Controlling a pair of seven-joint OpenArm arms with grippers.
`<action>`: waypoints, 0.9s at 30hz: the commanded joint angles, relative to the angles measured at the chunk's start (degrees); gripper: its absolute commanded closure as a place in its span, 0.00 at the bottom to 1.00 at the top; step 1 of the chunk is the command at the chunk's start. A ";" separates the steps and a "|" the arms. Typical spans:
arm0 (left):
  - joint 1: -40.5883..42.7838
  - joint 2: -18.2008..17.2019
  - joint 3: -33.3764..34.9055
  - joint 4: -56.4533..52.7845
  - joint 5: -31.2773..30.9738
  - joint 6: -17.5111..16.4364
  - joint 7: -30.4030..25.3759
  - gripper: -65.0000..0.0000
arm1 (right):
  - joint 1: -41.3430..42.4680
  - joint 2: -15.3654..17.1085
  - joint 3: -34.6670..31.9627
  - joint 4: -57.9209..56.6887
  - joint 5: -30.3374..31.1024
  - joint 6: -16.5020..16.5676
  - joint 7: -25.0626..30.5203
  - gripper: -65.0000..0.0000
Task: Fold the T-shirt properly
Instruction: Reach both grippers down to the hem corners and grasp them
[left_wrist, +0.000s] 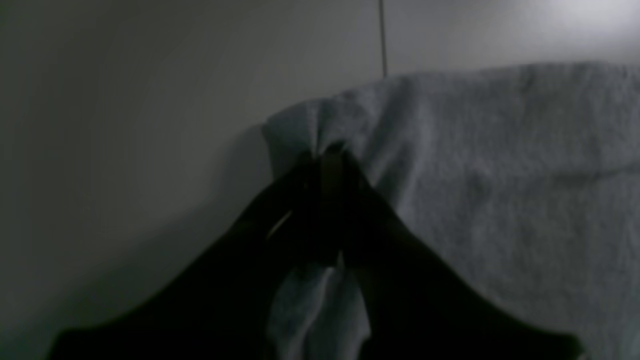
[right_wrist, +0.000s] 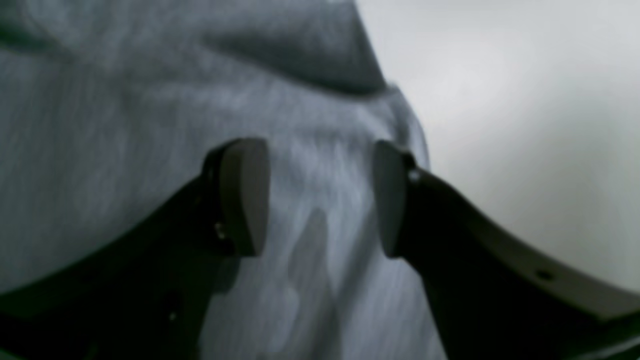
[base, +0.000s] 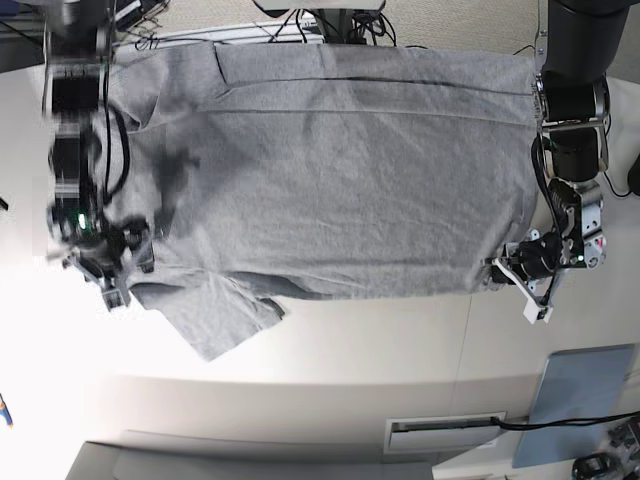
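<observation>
1. I see 1 T-shirt (base: 330, 170), heather grey, spread plain side up across the white table (base: 400, 340). It fills the upper half of the base view, with 1 sleeve hanging toward the lower left.
2. My left gripper (left_wrist: 327, 155) is clamped on a corner of the shirt. The cloth bunches between its closed fingers in the left wrist view. In the base view this corner sits at the shirt's lower right edge.
3. My right gripper (right_wrist: 320, 197) has its jaws apart, with grey fabric lying between the 2 pads (right_wrist: 245, 195). Nothing is pinched there.
4. I judge the step in hand to be securing both sides before lifting for a fold. To do it well, I would close the right jaws on the cloth beside the sleeve, check that both layers are caught, then raise both arms together so the fabric stays taut and level.
5. Count: 1 shirt, 2 arms, 1 light-blue panel (base: 580, 400) at the lower right, well apart from the shirt.
</observation>
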 joint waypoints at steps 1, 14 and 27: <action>-1.09 -0.63 0.04 0.50 0.33 -0.22 1.18 1.00 | 5.31 0.87 -1.31 -2.84 -0.02 -0.46 0.72 0.50; -0.02 -0.63 0.04 0.50 0.81 -0.22 1.29 1.00 | 33.05 -5.64 -12.15 -46.05 0.00 1.20 4.96 0.50; -0.04 -0.63 0.04 0.55 0.74 -0.17 -2.45 1.00 | 33.22 -6.38 -12.15 -47.30 -1.11 2.12 8.33 1.00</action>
